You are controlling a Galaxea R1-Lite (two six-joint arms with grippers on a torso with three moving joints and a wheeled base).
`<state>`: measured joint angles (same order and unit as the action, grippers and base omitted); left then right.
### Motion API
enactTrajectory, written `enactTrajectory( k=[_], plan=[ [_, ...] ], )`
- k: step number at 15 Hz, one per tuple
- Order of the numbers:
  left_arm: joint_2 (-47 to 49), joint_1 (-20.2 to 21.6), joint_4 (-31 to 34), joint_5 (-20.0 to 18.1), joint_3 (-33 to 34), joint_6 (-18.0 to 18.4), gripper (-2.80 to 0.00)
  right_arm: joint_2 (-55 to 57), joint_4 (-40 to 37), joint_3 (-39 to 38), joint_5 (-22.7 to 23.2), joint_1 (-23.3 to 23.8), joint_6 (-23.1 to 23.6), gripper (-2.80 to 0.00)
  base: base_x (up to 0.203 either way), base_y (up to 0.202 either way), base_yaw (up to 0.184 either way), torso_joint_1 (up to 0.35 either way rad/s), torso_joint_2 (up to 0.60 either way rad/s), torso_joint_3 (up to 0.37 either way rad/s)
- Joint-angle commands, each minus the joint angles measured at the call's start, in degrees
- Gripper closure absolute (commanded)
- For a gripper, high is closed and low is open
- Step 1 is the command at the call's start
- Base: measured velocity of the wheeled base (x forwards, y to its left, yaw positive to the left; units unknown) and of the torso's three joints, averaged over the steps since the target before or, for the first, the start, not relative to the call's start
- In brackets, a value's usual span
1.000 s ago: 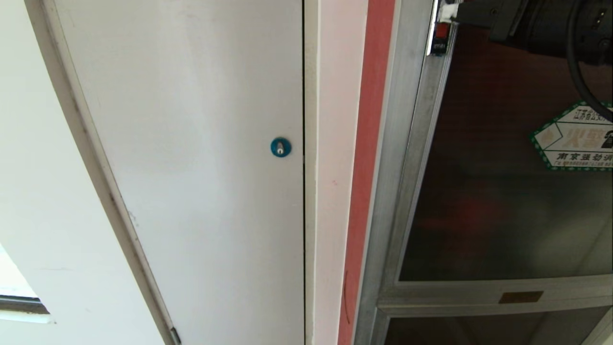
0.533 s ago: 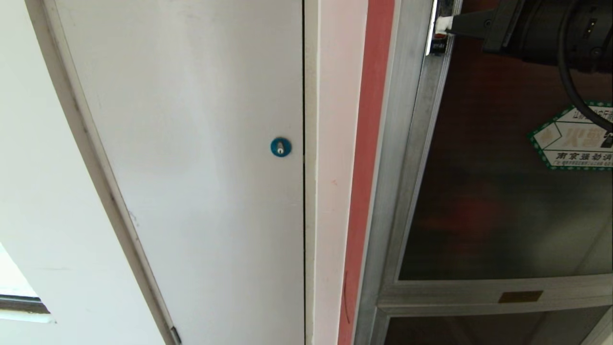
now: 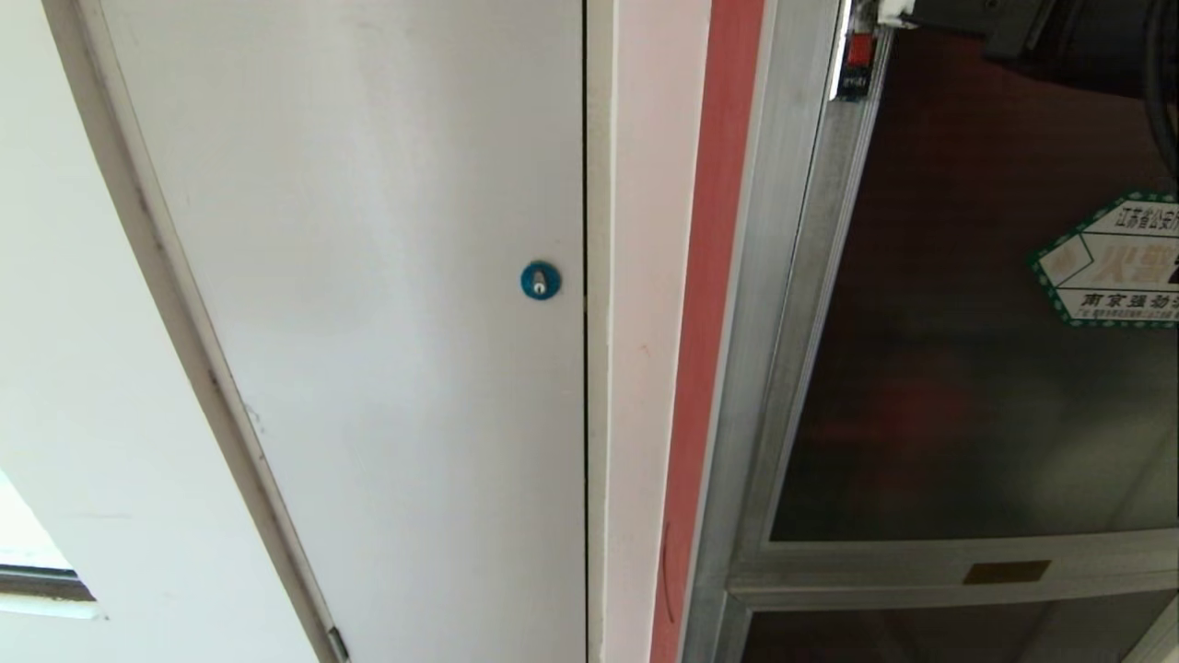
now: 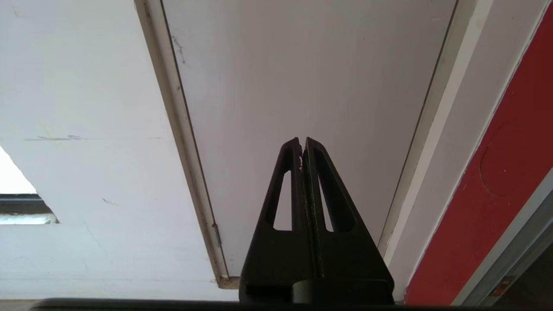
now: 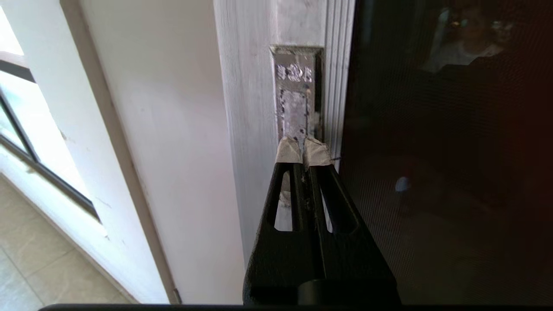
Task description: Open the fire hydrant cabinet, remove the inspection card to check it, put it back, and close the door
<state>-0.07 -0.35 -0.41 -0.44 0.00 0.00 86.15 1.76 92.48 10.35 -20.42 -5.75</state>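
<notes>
The fire hydrant cabinet's silver frame (image 3: 783, 276) rises right of centre. Its door (image 3: 967, 387) is dark glass with a green-bordered hexagonal sticker (image 3: 1110, 262), and a faint red shape shows through the glass. My right gripper (image 3: 892, 11) is at the top edge of the head view, just above the small latch (image 3: 857, 64). In the right wrist view the right gripper (image 5: 303, 149) is shut, with its taped tips against the metal latch plate (image 5: 297, 99) beside the door glass (image 5: 432, 181). My left gripper (image 4: 302, 144) is shut and empty, facing the white panel. The inspection card is hidden.
A plain white panel (image 3: 368, 322) with a blue round lock (image 3: 540, 280) fills the left half, and a red painted strip (image 3: 705, 322) separates it from the cabinet. A smaller glass panel (image 3: 921, 635) lies below the door's lower rail. A window (image 5: 26, 142) and floor tiles show far left.
The right gripper dipped to the latch, then rose back to the top edge. The door's latch edge and sticker shifted slightly right. The left arm stayed still.
</notes>
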Motion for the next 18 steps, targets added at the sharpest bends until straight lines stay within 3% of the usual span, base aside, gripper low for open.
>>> enactTrajectory(
  k=[1, 6, 11, 14, 18],
  plan=[
    [0.07, 0.0, -0.02, 0.0, 0.0, 0.0, 0.0, -2.95, -0.23, -0.09, 0.51, -0.06, -0.07, 0.0, 0.0, 0.0, 0.0, 0.0, 0.0, 0.0],
    [0.07, 0.0, -0.02, 0.0, 0.0, 0.0, 0.0, -7.49, -3.73, -0.69, 0.69, -0.06, -0.2, 0.0, 0.0, 0.0, 0.0, 0.0, 0.0, 0.0],
    [0.07, 0.0, -0.02, 0.0, 0.0, 0.0, 0.0, -14.81, -4.48, -6.07, 0.48, 0.02, -0.38, 0.0, 0.0, 0.0, 0.0, 0.0, 0.0, 0.0],
    [0.07, 0.0, -0.02, 0.0, 0.0, 0.0, 0.0, -21.79, -4.38, -14.89, -0.44, 1.01, -0.97, 0.0, 0.0, 0.0, 0.0, 0.0, 0.0, 0.0],
    [0.07, 0.0, -0.02, 0.0, 0.0, 0.0, 0.0, -35.66, -4.18, -26.47, -0.69, 8.14, -6.16, 0.0, 0.0, 0.0, 0.0, 0.0, 0.0, 0.0]
  ],
)
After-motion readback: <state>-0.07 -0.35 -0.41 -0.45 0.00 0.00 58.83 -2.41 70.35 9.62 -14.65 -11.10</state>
